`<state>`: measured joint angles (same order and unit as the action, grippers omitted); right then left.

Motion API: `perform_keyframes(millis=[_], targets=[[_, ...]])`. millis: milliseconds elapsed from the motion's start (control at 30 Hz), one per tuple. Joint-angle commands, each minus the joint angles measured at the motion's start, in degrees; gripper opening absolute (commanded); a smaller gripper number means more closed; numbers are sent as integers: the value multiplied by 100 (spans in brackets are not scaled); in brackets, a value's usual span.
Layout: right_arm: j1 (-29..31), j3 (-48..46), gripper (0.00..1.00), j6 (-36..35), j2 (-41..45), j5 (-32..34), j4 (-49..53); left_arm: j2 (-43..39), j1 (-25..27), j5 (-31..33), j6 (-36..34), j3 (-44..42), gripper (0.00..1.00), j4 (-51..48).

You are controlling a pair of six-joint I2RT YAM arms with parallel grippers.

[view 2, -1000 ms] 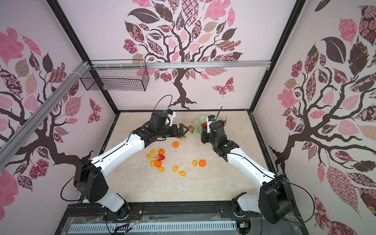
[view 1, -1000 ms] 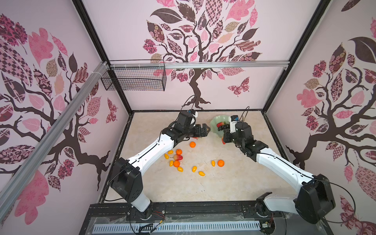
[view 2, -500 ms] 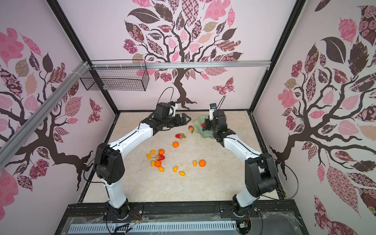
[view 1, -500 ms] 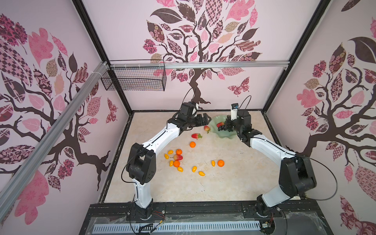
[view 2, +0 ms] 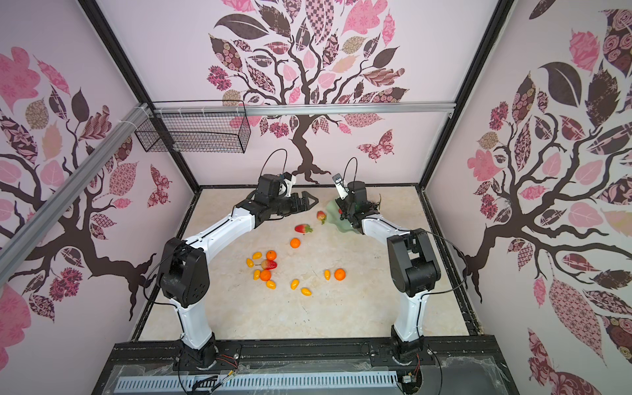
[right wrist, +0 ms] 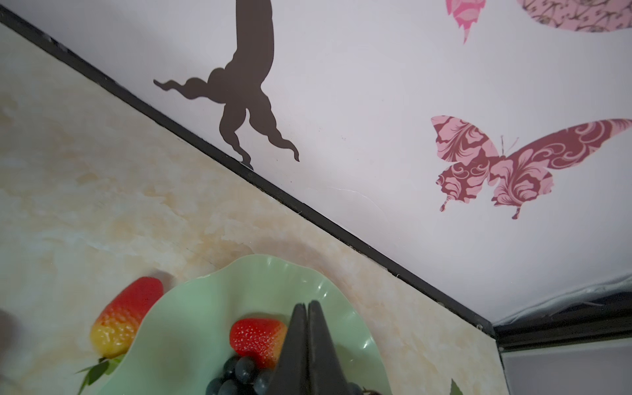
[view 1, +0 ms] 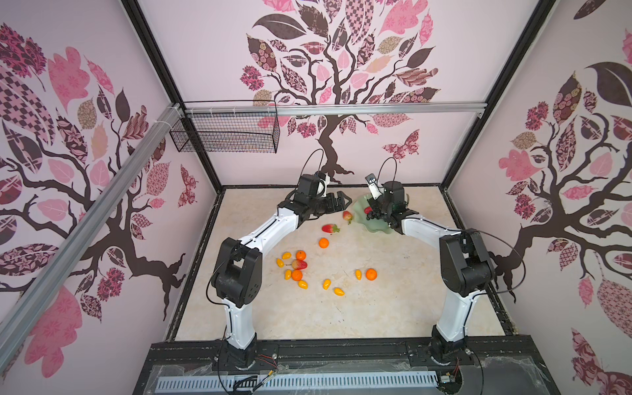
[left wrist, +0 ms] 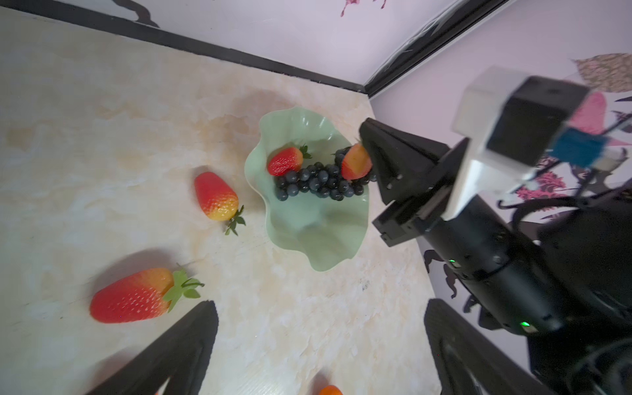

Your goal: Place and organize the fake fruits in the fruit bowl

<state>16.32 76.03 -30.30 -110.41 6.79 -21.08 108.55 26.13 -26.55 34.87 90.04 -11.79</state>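
The pale green fruit bowl [view 1: 359, 207] [left wrist: 307, 236] [right wrist: 191, 307] stands at the back right. It holds the dark grape bunch [left wrist: 318, 183] and two strawberries [left wrist: 285, 160] [left wrist: 355, 162]. My right gripper [right wrist: 307, 304] [view 1: 373, 211] is shut above the bowl with nothing between its fingers, and one strawberry lies below its fingertip. My left gripper [left wrist: 319, 307] [view 1: 345, 201] hangs open and empty just left of the bowl. Three strawberries [view 1: 347, 216] [view 1: 330, 228] [view 1: 301, 264], several tangerines [view 1: 323, 242] and several kumquats [view 1: 286, 255] lie on the table.
A black wire basket [view 1: 225, 135] hangs on the back wall at the upper left, above the table. The back wall [right wrist: 342, 136] rises close behind the bowl. Most loose fruit is clustered at the table's middle left, with a tangerine [view 1: 371, 274] further right.
Over the last second both grippers have moved toward the back, and the right one has come over the bowl. In the last half second only the right arm has moved much.
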Motion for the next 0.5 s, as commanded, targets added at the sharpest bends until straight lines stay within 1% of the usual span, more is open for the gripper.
perform_keyframes(millis=[0,233,467], targets=[[-93,510,0,-953,-417,-40,-7,-1,-195,-594,281,-242,99,552],[-111,1230,0,-2031,-1151,161,341,22,-250,-656,283,-272,99,587],[-137,1552,0,-2756,-1594,532,387,76,-289,-681,275,-274,99,591]])
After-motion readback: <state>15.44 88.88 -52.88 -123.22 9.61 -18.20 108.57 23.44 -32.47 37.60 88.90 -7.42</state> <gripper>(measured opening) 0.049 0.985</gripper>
